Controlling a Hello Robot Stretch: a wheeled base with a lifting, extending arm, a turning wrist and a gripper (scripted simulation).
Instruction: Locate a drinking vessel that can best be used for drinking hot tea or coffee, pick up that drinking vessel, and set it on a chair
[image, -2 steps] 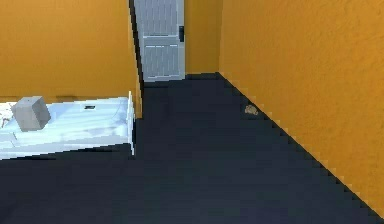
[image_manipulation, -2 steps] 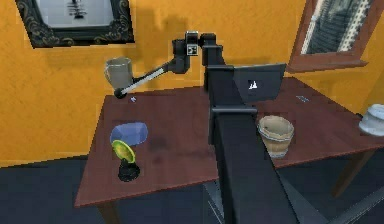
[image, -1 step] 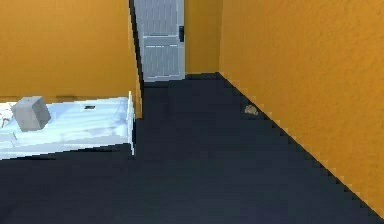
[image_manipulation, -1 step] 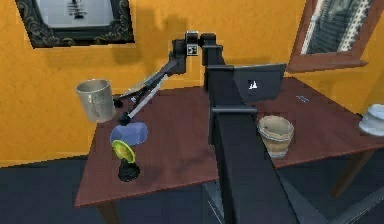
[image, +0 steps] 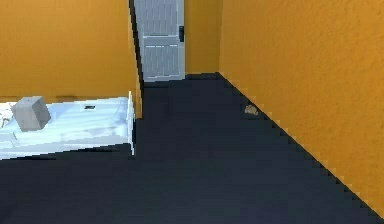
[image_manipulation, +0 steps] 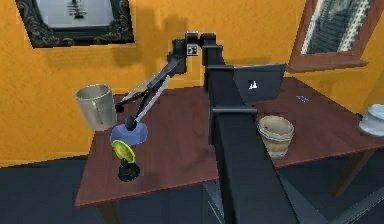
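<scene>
A pale grey mug (image_manipulation: 97, 106) hangs slightly tilted at the far end of my gripper (image_manipulation: 124, 113). It is in front of the orange wall, clear of the brown table's (image_manipulation: 180, 150) left edge, so the gripper holds it. The dark arm (image_manipulation: 232, 140) rises from the bottom edge across the table. A second cup-like vessel (image_manipulation: 275, 135), beige, stands on the table right of the arm. Below the fingers stands a blue bowl-shaped thing, and in front of it a separate yellow-green disc on a dark foot (image_manipulation: 128, 148).
An open laptop (image_manipulation: 256, 80) sits at the table's back, with a white and blue item (image_manipulation: 373, 120) at its right end. A framed picture (image_manipulation: 75, 20) and a window (image_manipulation: 340, 30) hang above. The forward view has a white bed (image: 75, 125), a white door (image: 160, 40), a small brown thing (image: 252, 111) by the wall, and dark floor.
</scene>
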